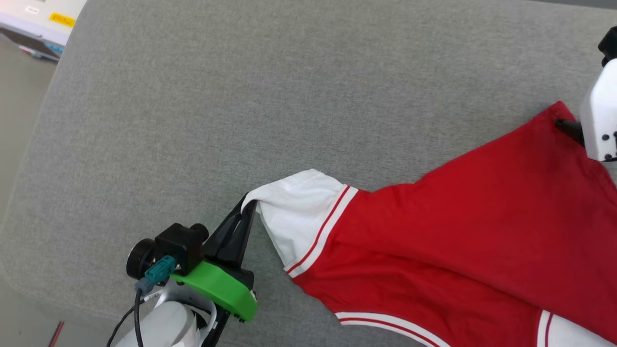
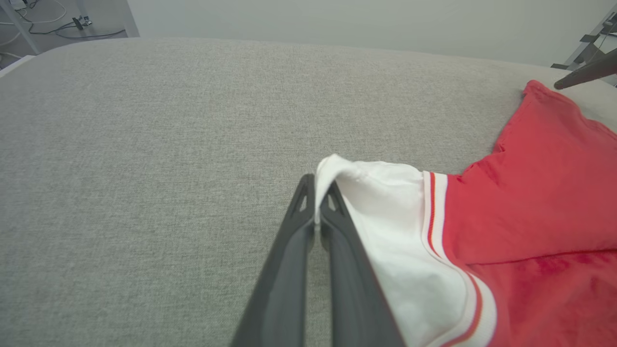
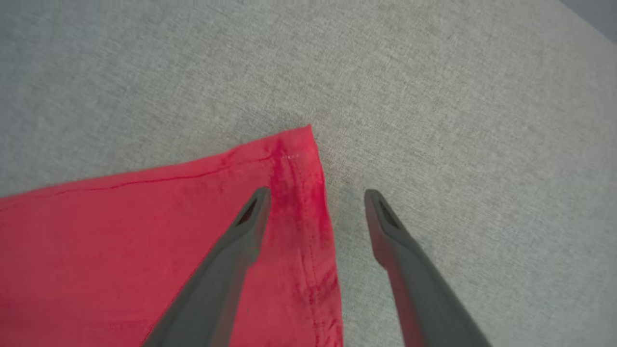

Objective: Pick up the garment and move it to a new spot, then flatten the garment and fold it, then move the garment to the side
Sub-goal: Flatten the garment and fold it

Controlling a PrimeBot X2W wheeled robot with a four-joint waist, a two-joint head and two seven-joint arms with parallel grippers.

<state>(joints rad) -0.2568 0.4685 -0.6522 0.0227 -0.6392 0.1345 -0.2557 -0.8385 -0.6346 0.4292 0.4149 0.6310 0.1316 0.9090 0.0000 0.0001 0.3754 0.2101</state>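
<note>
The garment [image 1: 472,226], a red shirt with white sleeves and red-and-white trim, lies spread across the right half of the grey surface. My left gripper [image 1: 247,206] is shut on the tip of its white sleeve [image 2: 385,212], pinching the cloth between both fingers [image 2: 308,212]. My right gripper [image 3: 315,200] stands open just above a red corner [image 3: 299,159] of the garment, one finger over the cloth, the other over bare grey fabric. In the head view only the right arm's white housing [image 1: 600,115] and a dark finger [image 1: 569,127] show at that corner.
The grey upholstered surface [image 1: 241,96] stretches bare to the left and back. Its left edge drops to the floor, where a white box with a yellow label [image 1: 43,19] stands. Cables lie on the floor [image 2: 58,24] beyond the far edge.
</note>
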